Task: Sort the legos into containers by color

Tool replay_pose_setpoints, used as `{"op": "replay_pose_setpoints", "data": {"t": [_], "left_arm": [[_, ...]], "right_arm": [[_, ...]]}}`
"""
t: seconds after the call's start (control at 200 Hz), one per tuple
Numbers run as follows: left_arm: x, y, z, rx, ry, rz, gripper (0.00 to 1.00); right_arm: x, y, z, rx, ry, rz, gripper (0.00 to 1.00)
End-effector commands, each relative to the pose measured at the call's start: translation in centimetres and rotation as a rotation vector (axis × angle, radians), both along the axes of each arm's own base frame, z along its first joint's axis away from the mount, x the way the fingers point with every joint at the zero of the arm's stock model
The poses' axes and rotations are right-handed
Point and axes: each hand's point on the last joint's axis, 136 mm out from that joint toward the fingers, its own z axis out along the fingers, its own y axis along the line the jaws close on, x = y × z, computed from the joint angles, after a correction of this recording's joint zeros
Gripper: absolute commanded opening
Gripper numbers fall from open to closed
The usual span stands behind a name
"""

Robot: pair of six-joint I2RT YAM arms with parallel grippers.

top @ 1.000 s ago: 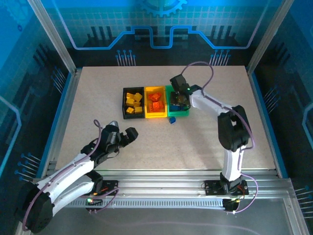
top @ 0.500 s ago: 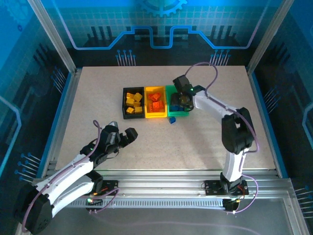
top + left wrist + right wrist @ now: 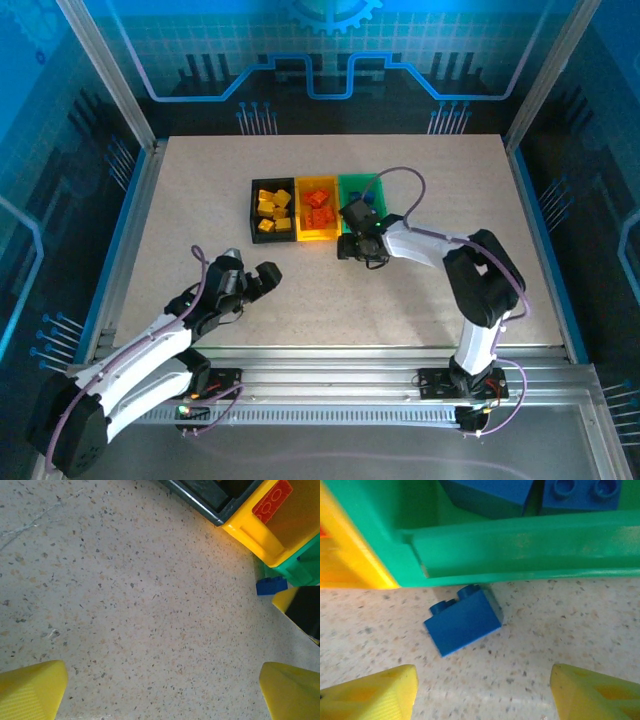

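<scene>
A small blue studded plastic brick [image 3: 464,620] lies on the speckled table [image 3: 560,630], touching the near wall of the green rectangular plastic bin [image 3: 520,550] that holds other blue bricks [image 3: 580,492]. It looks like the last piece unsorted. The right gripper [image 3: 482,682] hangs low just near of it, jaws spread, placed to pinch it. Yellow bricks [image 3: 270,210] sit in the black bin [image 3: 253,212], and orange-red ones [image 3: 318,205] in the yellow bin [image 3: 318,238]. The left gripper [image 3: 252,268] rests near-left, spread wide and empty, out of the way.
</scene>
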Motion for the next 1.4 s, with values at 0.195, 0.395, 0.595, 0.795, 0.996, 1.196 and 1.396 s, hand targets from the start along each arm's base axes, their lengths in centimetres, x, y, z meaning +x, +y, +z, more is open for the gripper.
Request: {"op": "replay_pose_setpoints", "data": {"t": [0.195, 0.395, 0.595, 0.795, 0.996, 1.196, 1.396], "left_arm": [[-0.2, -0.1, 0.2, 0.005, 0.002, -0.021, 0.99], [0.0, -0.1, -0.1, 0.006, 0.009, -0.018, 0.99], [0.0, -0.2, -0.5, 0.003, 0.019, -0.017, 0.99], [0.0, -0.3, -0.5, -0.001, 0.019, -0.02, 0.99], [0.1, -0.4, -0.2, -0.005, 0.012, -0.02, 0.99], [0.3, -0.5, -0.1, -0.008, 0.004, -0.019, 0.99], [0.3, -0.6, 0.0, -0.016, 0.009, -0.019, 0.99]], "right_arm": [[3.6, -0.2, -1.5, -0.027, -0.031, -0.065, 0.68], [4.4, -0.3, -2.1, -0.061, -0.049, -0.049, 0.6], [5.0, -0.3, -1.9, -0.074, -0.079, -0.034, 0.46], [4.5, -0.5, -0.6, -0.067, -0.115, -0.017, 0.38], [2.0, -1.4, 2.9, -0.025, -0.172, -0.002, 0.37], [2.3, -2.8, 8.2, 0.0, -0.242, -0.044, 0.38], [5.2, -4.0, 7.9, -0.027, -0.164, -0.137, 0.38]]}}
